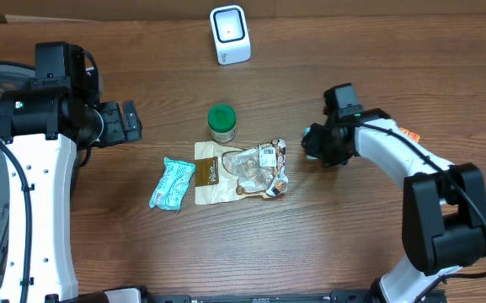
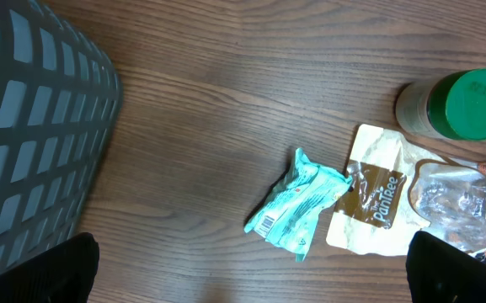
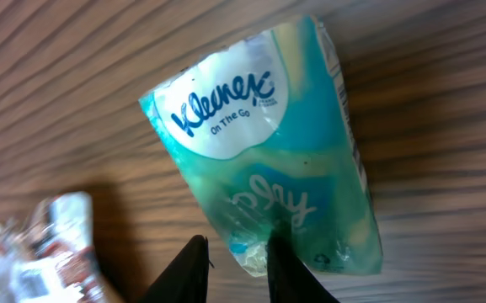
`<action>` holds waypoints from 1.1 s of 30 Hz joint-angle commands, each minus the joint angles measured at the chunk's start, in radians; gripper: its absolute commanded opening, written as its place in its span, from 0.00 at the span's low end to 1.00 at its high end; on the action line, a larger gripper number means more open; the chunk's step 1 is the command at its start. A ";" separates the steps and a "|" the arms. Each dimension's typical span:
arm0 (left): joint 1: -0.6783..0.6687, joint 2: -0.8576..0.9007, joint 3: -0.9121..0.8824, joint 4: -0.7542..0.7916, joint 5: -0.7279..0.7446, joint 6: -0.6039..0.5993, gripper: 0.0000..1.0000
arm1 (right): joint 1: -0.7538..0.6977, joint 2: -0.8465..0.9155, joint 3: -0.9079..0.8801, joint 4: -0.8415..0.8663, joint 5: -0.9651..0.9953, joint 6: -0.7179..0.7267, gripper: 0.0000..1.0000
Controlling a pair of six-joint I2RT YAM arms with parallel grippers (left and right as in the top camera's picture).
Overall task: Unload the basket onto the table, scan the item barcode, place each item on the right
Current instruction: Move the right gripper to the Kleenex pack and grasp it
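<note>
Right tool [image 3: 236,257] part open at the teal plastic Kleenex tissue pack [image 3: 268,160]; left tool [image 1: 130,123] apart, idle. White box-shaped scanner [image 1: 230,34] stands well apart: pickup not yet done, barcode presentation outstanding.

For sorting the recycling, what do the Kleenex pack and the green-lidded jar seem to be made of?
Kleenex pack: thin glossy plastic film, judging by its sheen and wrinkles. Green-lidded jar: the lid looks like smooth moulded plastic; the pale body could be plastic or glass, hard to tell from above.

Bright even light, soft faint shadows, right wrist view blurred toward lower left
</note>
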 commanded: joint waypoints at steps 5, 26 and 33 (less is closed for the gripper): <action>0.005 0.004 0.008 0.002 0.008 0.008 1.00 | -0.101 0.006 0.053 -0.068 0.061 -0.097 0.31; 0.005 0.004 0.008 0.002 0.008 0.008 1.00 | -0.133 -0.028 0.145 -0.036 0.415 0.167 0.24; 0.005 0.004 0.008 0.002 0.008 0.008 1.00 | -0.132 0.027 0.145 0.009 0.401 0.180 0.24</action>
